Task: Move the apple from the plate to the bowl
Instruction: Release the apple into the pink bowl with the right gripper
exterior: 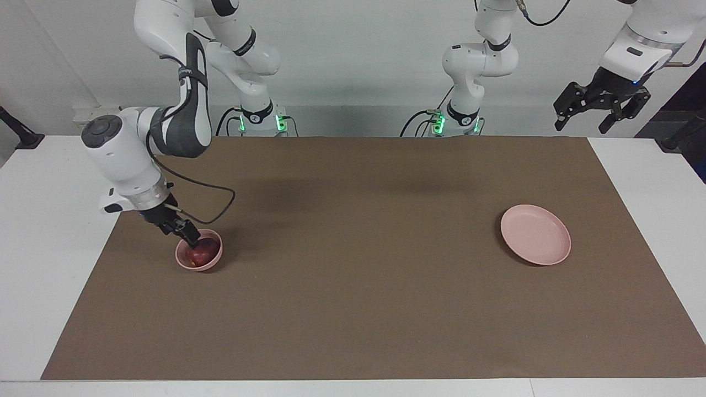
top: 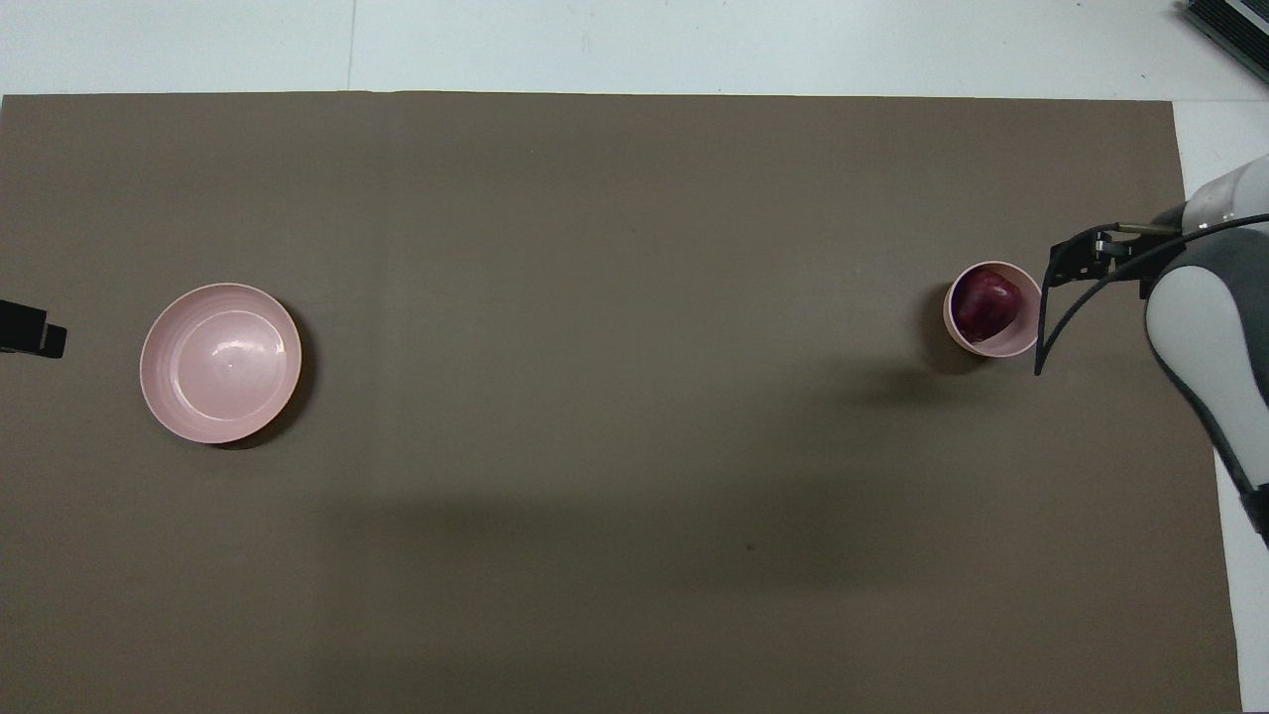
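The small dark red apple (exterior: 200, 255) lies in the deep pale pink bowl (exterior: 214, 262) near the right arm's end of the table; it also shows in the overhead view (top: 987, 304), inside the bowl (top: 1021, 342). My right gripper (exterior: 186, 234) is well above the bowl's rim on the side nearer the robots, open and apart from the apple; in the overhead view it (top: 1066, 263) is beside the bowl. The flat pale pink plate (exterior: 536, 234) is empty, toward the left arm's end (top: 220, 362). My left gripper (exterior: 598, 110) waits raised and open, off the mat.
A brown mat (exterior: 353, 286) covers most of the white table (exterior: 49, 231). The right arm's black cable (exterior: 220, 201) loops down near the bowl. The left gripper's tip (top: 30, 332) shows at the edge of the overhead view.
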### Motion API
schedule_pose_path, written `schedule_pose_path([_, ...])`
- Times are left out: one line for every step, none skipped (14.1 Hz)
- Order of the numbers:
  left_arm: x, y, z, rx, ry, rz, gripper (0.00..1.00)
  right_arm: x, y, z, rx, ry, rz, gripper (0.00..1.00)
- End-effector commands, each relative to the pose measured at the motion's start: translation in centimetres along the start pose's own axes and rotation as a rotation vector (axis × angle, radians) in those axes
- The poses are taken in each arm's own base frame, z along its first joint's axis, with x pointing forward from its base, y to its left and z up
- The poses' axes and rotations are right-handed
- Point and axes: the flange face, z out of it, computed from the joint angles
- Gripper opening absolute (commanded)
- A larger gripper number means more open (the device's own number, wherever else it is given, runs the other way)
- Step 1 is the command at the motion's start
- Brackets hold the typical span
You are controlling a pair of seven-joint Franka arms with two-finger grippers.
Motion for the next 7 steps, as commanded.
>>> schedule_pose_path([-0.7,-0.3,-0.1,0.017,-0.016,-0.012,1.00,-1.9,-0.4,-4.4,-0.018,-0.006,-0.048,1.00])
schedule_pose_path([-0.7,-0.4,-0.1,0.017,-0.020,-0.014,1.00,-3.0,-0.9,-5.6,-0.017,-0.024,-0.042,1.00])
schedule_pose_path([-0.7,-0.4,0.0,0.017,-0.022,-0.014,1.00,-3.8,-1.0,-6.5,-0.015,-0.038,-0.025,1.00])
schedule_pose_path([-0.7,-0.4,0.1,0.017,-0.023,-0.014,1.00,-4.7,-1.2,-7.6,-0.015,-0.037,-0.010,1.00])
schedule_pose_path([-0.7,-0.4,0.1,0.016,-0.023,-0.012,1.00,-5.4,-1.3,-8.4,-0.017,-0.046,-0.013,1.00])
schedule_pose_path([-0.7,-0.3,0.1,0.015,-0.020,-0.008,1.00,-6.2,-1.6,-9.2,-0.014,-0.060,-0.008,1.00])
schedule_pose_path([-0.6,-0.4,0.0,0.016,-0.016,-0.008,1.00,-6.7,-1.9,-9.9,0.005,-0.060,-0.007,1.00])
